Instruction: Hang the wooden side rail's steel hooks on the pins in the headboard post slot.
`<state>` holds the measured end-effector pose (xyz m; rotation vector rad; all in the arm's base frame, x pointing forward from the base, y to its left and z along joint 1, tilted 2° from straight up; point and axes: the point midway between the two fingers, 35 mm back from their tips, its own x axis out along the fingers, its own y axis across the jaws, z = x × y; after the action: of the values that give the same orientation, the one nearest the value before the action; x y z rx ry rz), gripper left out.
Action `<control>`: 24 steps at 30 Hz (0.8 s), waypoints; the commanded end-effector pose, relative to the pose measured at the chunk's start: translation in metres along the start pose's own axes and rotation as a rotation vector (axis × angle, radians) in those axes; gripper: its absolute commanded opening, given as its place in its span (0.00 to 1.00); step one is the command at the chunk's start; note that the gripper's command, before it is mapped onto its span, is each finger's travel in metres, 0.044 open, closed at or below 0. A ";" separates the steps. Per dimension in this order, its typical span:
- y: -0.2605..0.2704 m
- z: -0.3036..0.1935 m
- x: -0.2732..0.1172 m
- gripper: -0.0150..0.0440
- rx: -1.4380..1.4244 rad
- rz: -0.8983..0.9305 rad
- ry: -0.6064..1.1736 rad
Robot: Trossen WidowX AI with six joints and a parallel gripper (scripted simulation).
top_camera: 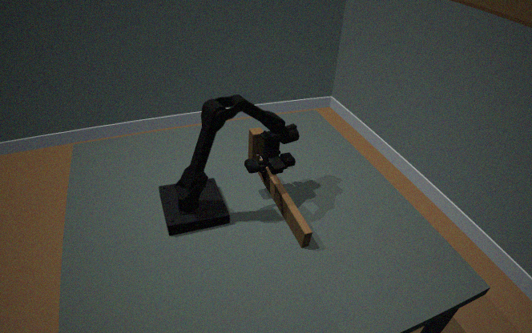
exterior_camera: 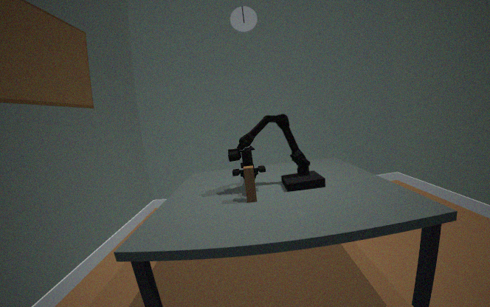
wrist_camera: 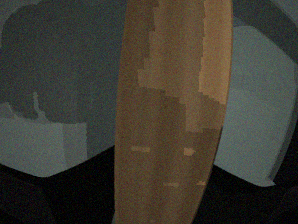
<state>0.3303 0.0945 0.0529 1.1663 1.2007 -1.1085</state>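
Note:
The wooden side rail (top_camera: pixel 294 216) (exterior_camera: pixel 250 189) (wrist_camera: pixel 170 110) runs from the post toward the front of the table, standing on its narrow edge. Its far end appears to rest on the table, with its shadow directly beside it. My gripper (top_camera: pixel 267 171) is shut on the rail near the post end, one finger on each side. The wooden headboard post (top_camera: pixel 255 143) stands upright just behind the gripper in the top view; it is hidden in the exterior view. The hooks, slot and pins are hidden by the gripper and darkness, so whether the hooks sit on the pins cannot be told.
The arm's black base (top_camera: pixel 194 216) (exterior_camera: pixel 303 181) stands on the table (top_camera: pixel 140 272) (exterior_camera: pixel 332 218) to one side of the rail. The arm arches over from the base to the post. A wall stands beyond the table on the post's side.

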 end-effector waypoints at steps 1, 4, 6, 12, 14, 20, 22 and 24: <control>0.002 0.000 -0.005 0.25 0.005 0.014 0.000; 0.002 0.000 -0.006 0.25 0.005 0.014 0.000; 0.002 0.000 -0.006 0.25 0.005 0.014 0.000; 0.002 0.000 -0.007 0.25 0.005 0.014 0.000; 0.002 0.000 -0.008 0.25 0.005 0.014 0.000; 0.002 0.000 -0.009 0.25 0.005 0.014 0.000; 0.002 0.000 -0.009 0.25 0.005 0.014 0.000; 0.002 0.000 -0.009 0.25 0.005 0.014 0.000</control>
<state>0.3301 0.0945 0.0569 1.1664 1.2008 -1.1089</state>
